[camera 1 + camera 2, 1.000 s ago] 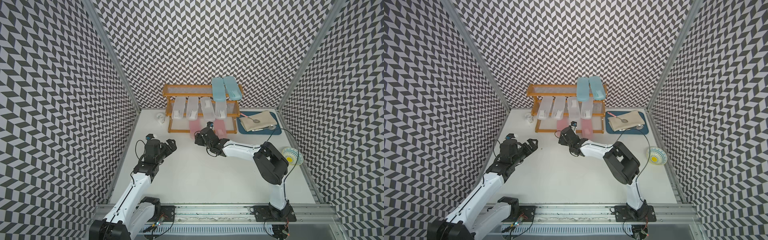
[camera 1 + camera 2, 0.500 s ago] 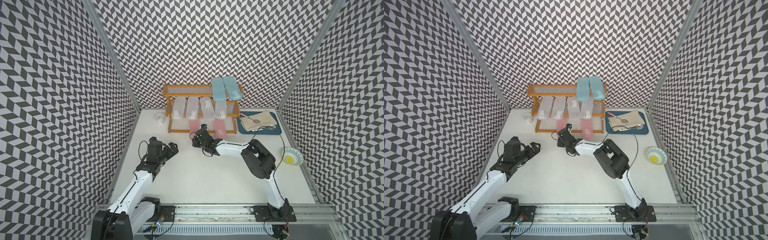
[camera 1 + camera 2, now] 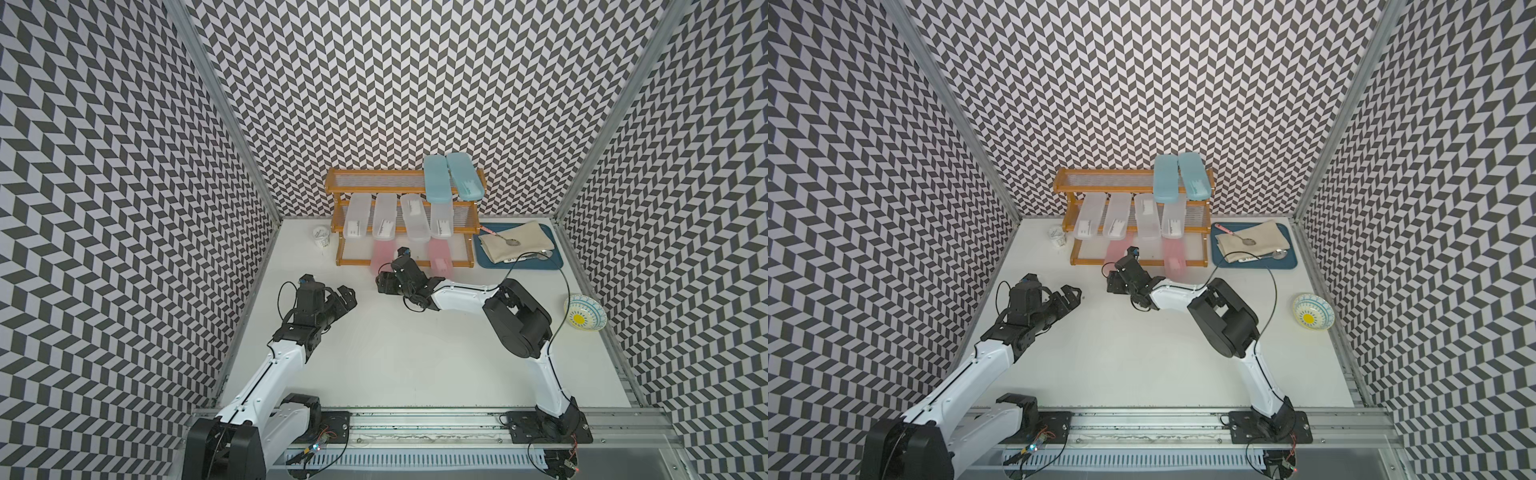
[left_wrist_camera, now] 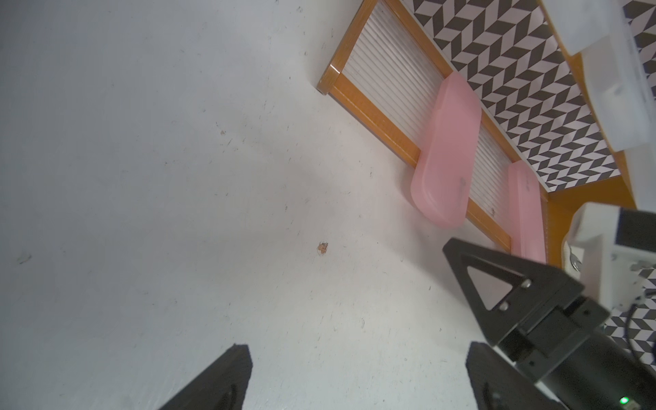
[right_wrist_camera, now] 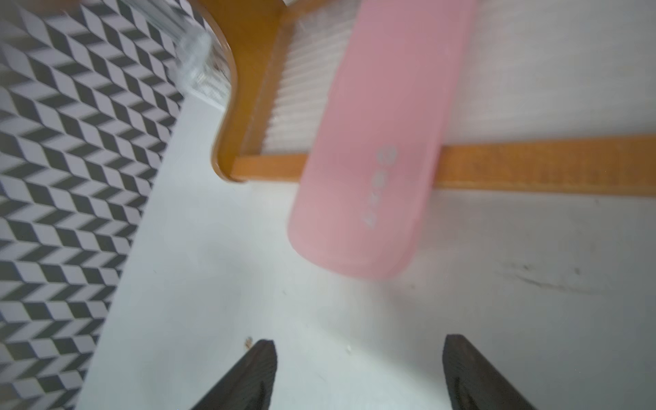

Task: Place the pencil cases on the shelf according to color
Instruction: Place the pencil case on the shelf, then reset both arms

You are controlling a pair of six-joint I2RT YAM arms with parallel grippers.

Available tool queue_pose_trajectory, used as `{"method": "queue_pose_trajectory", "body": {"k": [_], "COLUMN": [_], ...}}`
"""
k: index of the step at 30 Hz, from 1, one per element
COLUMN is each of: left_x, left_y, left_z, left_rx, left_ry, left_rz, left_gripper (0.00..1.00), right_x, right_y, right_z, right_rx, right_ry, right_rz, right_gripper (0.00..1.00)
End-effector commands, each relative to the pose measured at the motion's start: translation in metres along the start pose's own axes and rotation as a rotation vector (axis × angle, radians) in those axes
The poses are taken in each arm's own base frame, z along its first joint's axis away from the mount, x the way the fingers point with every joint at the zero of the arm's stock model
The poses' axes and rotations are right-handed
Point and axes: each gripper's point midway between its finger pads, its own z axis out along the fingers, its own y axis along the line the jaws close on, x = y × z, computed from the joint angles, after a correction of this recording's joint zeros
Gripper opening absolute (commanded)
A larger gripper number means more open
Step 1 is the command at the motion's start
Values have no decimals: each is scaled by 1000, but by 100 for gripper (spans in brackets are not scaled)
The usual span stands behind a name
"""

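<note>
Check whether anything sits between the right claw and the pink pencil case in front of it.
Nothing visible: the right claw is open, short of the pink case overhanging the shelf front rail, with only bare table between.

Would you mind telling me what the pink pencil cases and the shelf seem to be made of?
Pink pencil cases: likely frosted translucent plastic, matte, with smooth moulded rounded ends. Shelf: frame looks like orange-brown varnished wood; tiers appear ribbed and see-through, plastic or fine mesh, cannot tell which.
</note>
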Motion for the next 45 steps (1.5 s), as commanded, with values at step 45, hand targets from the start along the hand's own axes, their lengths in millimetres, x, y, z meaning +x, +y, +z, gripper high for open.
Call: {"method": "queue_pose_trajectory", "body": {"k": [45], "left_x": [-108], "left_y": [49], "left_z": [-7], "left_rx": [-262], "left_ry": [-836], "left_rz": [463], "left_gripper": [100], "right_x": [-111], "right_y": [-312], "right_z": [-307], "right_rx": [746], "right_ry": [-951], "right_rz": [-188], "right_gripper": [100]}}
